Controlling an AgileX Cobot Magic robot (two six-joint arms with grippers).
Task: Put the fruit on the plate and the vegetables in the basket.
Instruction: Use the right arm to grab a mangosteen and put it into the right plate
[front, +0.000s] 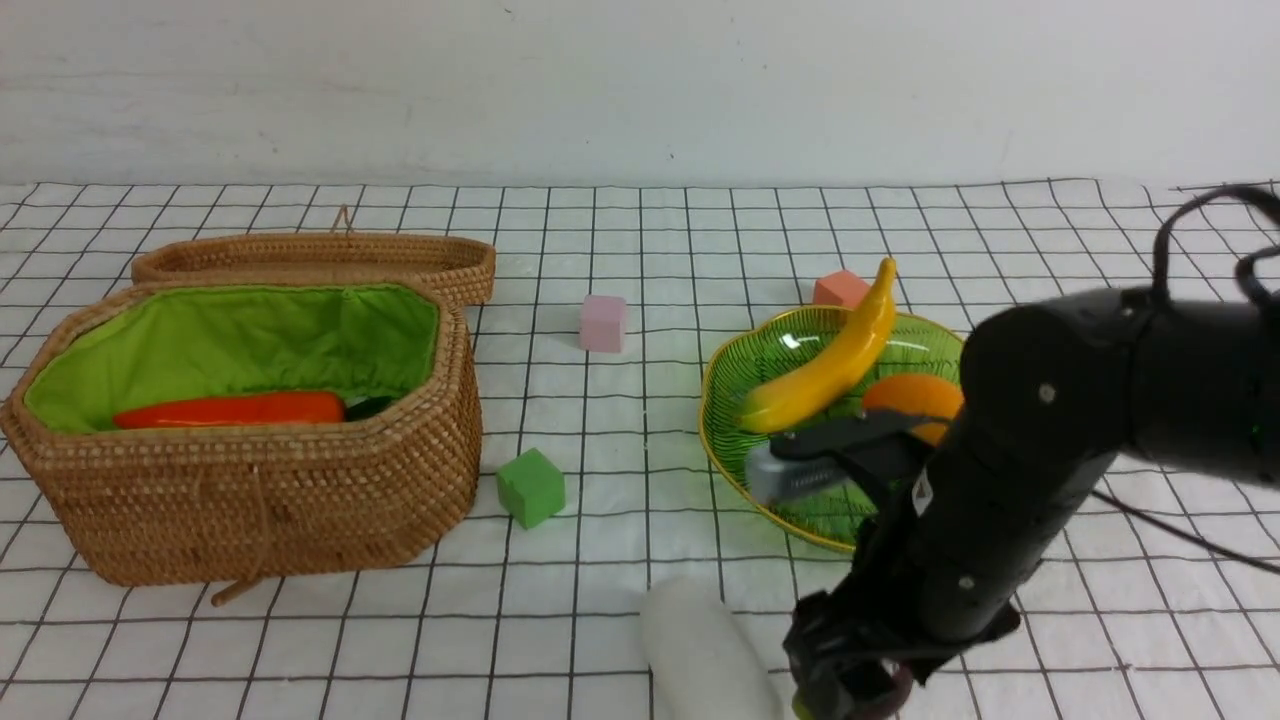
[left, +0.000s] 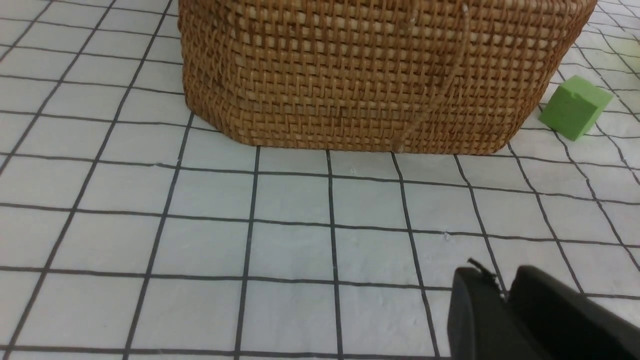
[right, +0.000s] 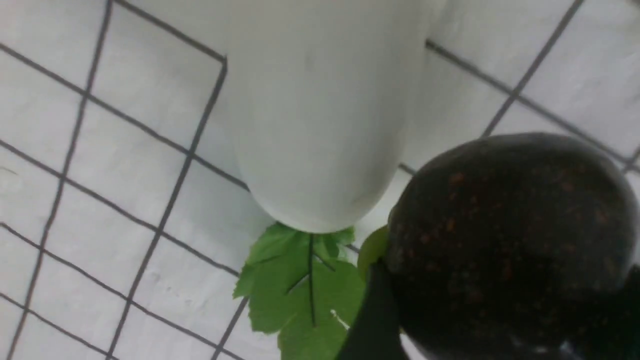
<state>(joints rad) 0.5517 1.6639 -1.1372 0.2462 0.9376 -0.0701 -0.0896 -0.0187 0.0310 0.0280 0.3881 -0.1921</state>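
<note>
A grid-lined cloth surface (front: 600, 560) is shown with the woven basket (front: 270, 520) at the robot's left, a chili pepper already lying on its green lining and the lid (front: 320, 262) set behind it. The right arm (front: 1030, 450) is bent low over the near right of the surface, partly masking the green glass plate (front: 715, 440), on which the banana (front: 830, 360) and the mango (front: 915, 395) are seen resting. The white radish (front: 700, 640) is left on the surface at the near edge, its long axis running away from the robot and slightly leftward, its leaves (right: 305, 285) turned toward the robot. Just beside those leaves, to the right, the small dark fruit (right: 505, 240) is pinched in the right jaws, one black finger being visible against its side; whether it is lifted clear of the cloth cannot be told. The plate is placed straight ahead of these jaws, farther from the robot, with its near rim the one edge to be cleared, and room is judged to remain on the bare glass left of the banana. The right arm is plainly the nearer one. The left jaws, shown only at their tips, appear pressed together and empty, facing the basket wall, with the green cube (front: 531, 487) off to the basket's right.
</note>
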